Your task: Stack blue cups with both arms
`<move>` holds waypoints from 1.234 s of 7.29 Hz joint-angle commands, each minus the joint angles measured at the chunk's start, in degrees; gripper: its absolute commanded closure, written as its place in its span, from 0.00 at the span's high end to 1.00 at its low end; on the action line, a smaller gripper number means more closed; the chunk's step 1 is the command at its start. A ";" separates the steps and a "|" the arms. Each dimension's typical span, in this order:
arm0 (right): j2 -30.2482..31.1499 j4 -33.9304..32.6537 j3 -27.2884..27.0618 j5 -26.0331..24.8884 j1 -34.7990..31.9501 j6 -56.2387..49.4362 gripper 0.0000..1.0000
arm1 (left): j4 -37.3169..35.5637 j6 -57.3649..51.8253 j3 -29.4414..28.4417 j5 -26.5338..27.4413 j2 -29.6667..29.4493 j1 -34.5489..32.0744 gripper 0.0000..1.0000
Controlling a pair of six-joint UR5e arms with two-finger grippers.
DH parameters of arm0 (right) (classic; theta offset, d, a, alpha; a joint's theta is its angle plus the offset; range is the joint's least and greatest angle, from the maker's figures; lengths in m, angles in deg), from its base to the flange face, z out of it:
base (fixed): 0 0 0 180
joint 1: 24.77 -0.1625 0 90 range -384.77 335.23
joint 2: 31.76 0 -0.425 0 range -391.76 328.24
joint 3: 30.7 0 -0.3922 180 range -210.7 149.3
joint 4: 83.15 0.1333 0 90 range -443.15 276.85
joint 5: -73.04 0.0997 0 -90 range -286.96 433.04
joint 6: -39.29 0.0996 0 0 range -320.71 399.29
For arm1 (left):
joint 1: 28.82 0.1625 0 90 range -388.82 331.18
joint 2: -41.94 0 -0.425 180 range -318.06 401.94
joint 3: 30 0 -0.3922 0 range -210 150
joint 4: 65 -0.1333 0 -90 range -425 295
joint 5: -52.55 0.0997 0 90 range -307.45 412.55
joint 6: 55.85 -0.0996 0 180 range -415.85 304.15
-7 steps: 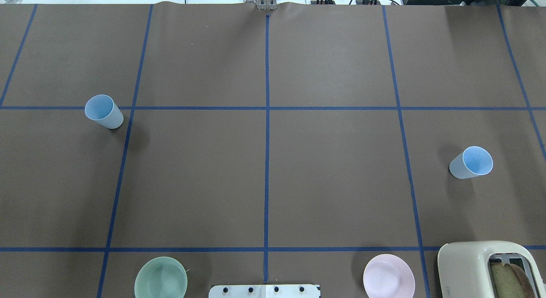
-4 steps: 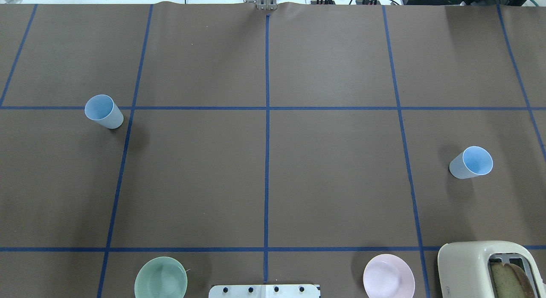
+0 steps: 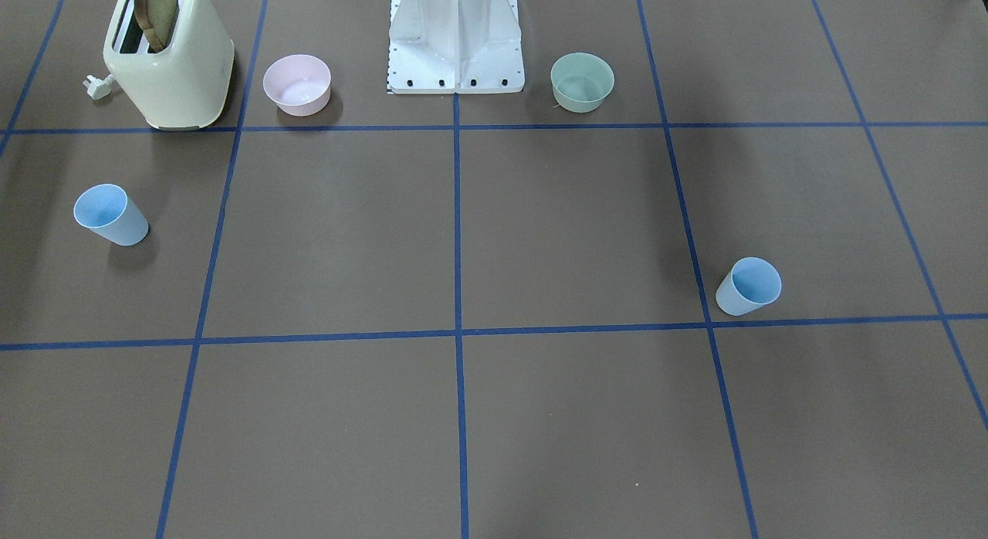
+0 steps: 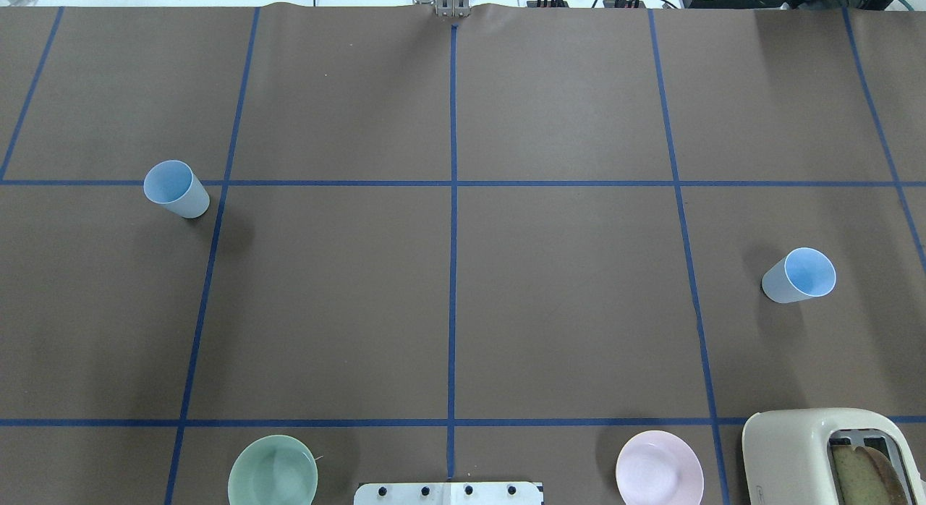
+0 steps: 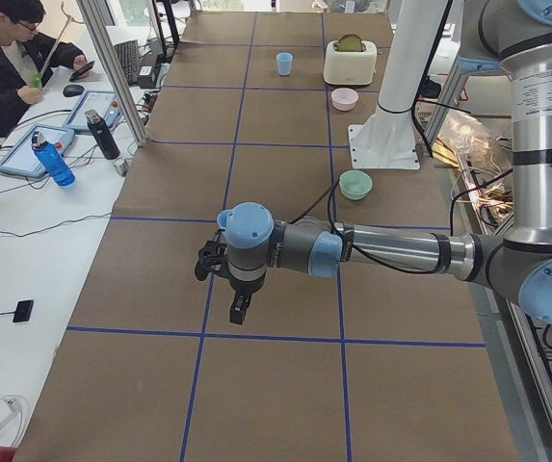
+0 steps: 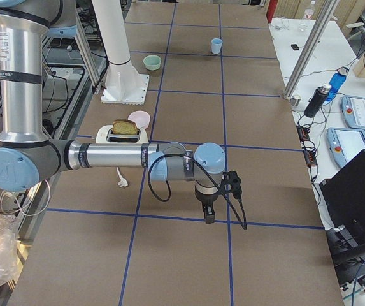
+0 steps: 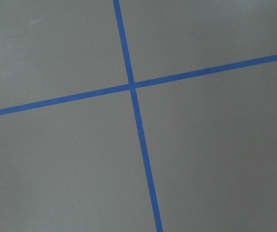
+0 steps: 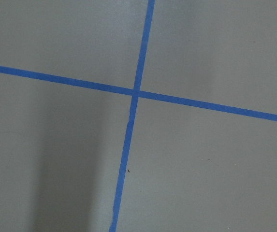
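Two light-blue cups stand upright and far apart on the brown table. One cup is on my left side and also shows in the front view. The other cup is on my right side and also shows in the front view. The left gripper shows only in the exterior left view, hanging above the table near the left cup. The right gripper shows only in the exterior right view. I cannot tell whether either is open or shut. Both wrist views show only tape lines.
A green bowl and a pink bowl sit either side of the white base pedestal. A cream toaster with bread stands at the near right. An operator sits at a side desk with bottles.
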 commanded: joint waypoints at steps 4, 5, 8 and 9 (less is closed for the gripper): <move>-5.72 3.22 -1.77 0.79 -0.79 0.60 1.00 | 10.94 0.04 -4.41 -0.59 -8.32 0.17 1.00; -6.42 4.10 -1.95 0.71 -0.79 0.60 1.00 | 11.72 0.39 -3.64 -0.50 -9.21 0.43 1.00; -6.60 7.08 -2.30 0.62 2.79 9.97 1.00 | 15.14 28.21 -3.29 0.20 -11.24 12.34 1.00; -6.51 8.40 -2.30 0.36 4.29 12.87 1.00 | 17.86 37.05 -3.28 1.86 -11.41 16.74 0.99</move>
